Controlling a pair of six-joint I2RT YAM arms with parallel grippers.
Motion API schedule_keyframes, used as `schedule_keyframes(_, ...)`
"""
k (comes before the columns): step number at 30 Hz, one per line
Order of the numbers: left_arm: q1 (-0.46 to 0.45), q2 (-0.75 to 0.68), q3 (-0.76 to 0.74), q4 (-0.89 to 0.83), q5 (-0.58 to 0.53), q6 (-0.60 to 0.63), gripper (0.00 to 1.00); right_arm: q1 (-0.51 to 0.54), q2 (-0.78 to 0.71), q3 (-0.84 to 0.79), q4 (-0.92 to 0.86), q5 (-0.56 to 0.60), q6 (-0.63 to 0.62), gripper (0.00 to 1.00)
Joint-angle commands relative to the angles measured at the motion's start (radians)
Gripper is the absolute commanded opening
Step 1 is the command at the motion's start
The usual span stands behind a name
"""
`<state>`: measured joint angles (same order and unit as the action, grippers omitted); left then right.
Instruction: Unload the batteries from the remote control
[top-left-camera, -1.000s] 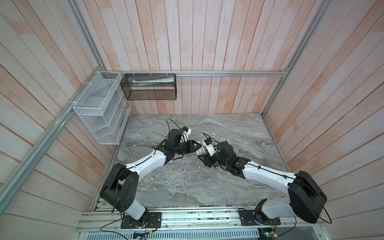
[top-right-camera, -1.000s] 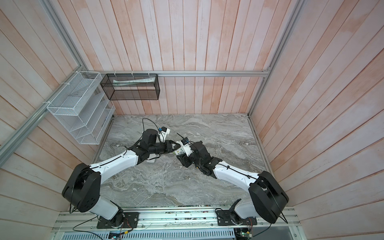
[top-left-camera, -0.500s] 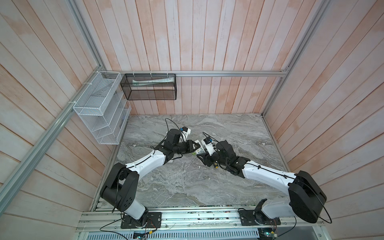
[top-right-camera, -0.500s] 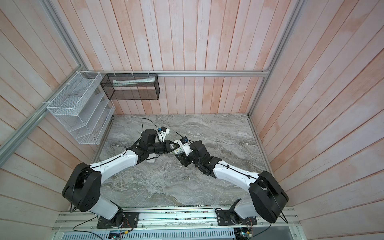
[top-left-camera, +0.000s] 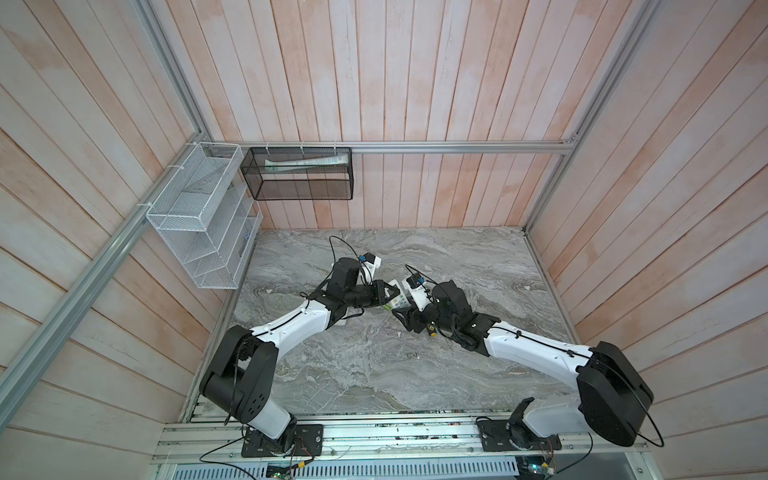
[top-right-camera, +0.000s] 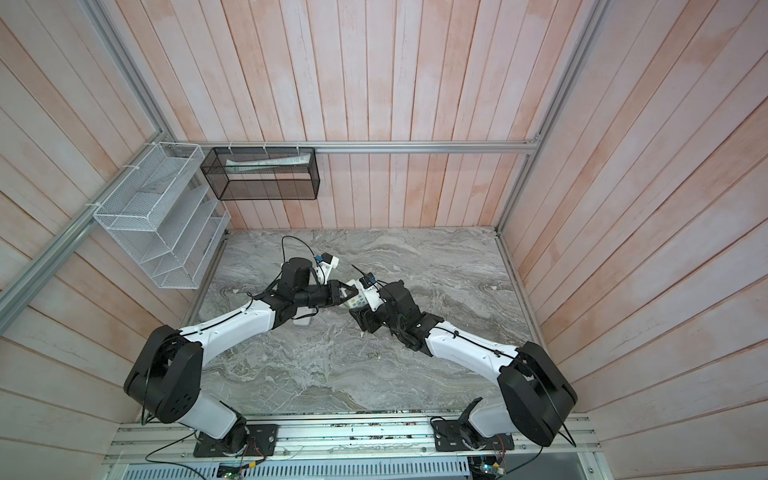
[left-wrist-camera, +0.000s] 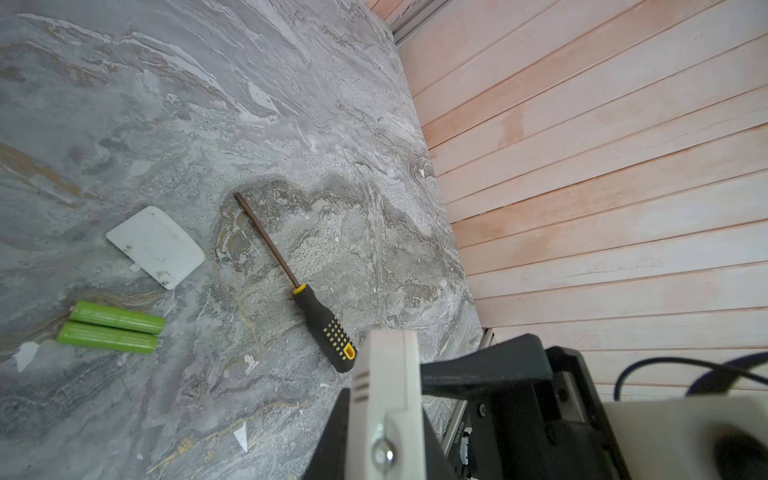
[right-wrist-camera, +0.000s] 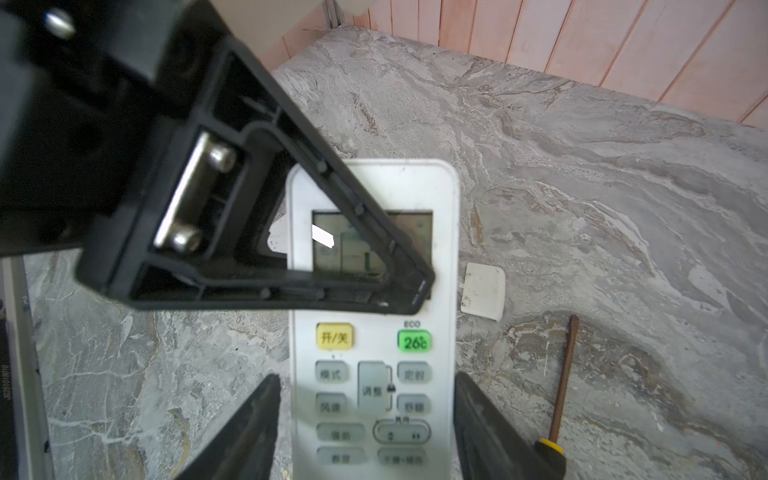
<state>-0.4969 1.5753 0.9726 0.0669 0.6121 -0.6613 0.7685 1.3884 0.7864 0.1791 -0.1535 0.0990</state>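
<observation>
A white remote control (right-wrist-camera: 374, 374) with its buttons facing up is held above the marble table (top-left-camera: 374, 374). My left gripper (left-wrist-camera: 384, 386) is shut on its display end, and one black finger (right-wrist-camera: 257, 199) lies across the display. My right gripper (right-wrist-camera: 365, 376) is open, with its jaws beside the button end and a narrow gap on each side. Two lime green batteries (left-wrist-camera: 116, 318) lie side by side on the table. In both top views the grippers meet mid-table at the remote control (top-left-camera: 401, 297) (top-right-camera: 357, 301).
A white battery cover (left-wrist-camera: 156, 246) (right-wrist-camera: 483, 291) and a black-and-yellow-handled screwdriver (left-wrist-camera: 320, 320) (right-wrist-camera: 561, 386) lie on the table near the batteries. A white flat object (top-right-camera: 303, 321) shows partly under the left arm. A white wire rack (top-left-camera: 203, 216) and a black mesh basket (top-left-camera: 299, 174) hang on the walls.
My left gripper has closed on the remote control. My right gripper's jaws have spread away from its sides. Both arms have stayed almost in place.
</observation>
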Motion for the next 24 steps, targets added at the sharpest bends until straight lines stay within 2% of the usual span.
schedule_keyframes(1,0.014,-0.010,-0.003,-0.015,-0.008,0.097,0.06,-0.027,-0.036,0.017,-0.006,-0.052,-0.044,0.71)
schedule_keyframes(7,0.017,-0.033,0.000,-0.062,-0.003,0.245,0.06,-0.167,-0.054,-0.009,-0.034,-0.302,-0.079,0.71)
schedule_keyframes(11,0.018,-0.055,-0.003,-0.082,-0.002,0.340,0.05,-0.225,-0.030,0.004,-0.081,-0.483,-0.160,0.69)
schedule_keyframes(18,0.020,-0.091,-0.004,-0.072,0.044,0.479,0.04,-0.240,0.050,0.096,-0.205,-0.631,-0.304,0.68)
schedule_keyframes(24,0.021,-0.092,0.024,-0.079,0.134,0.553,0.03,-0.255,0.091,0.145,-0.202,-0.680,-0.324,0.67)
